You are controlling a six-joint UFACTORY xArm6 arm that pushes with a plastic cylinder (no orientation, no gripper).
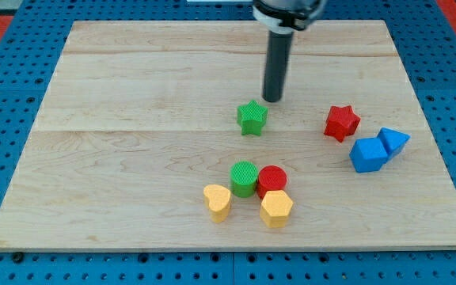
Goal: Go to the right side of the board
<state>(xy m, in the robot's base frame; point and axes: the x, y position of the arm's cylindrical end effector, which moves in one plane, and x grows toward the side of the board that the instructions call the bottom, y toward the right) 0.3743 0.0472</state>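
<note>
Right of my tip [272, 100], bare board [418, 71] reaches its edge.

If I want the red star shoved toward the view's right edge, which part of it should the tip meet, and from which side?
No gripping here, only pushing. Bring my tip against the red star on its left face, at mid-height in the view, aiming at the notch between two points so it is less likely to spin off. The blue cube and blue triangular block sit lower right, so push straight right.
</note>
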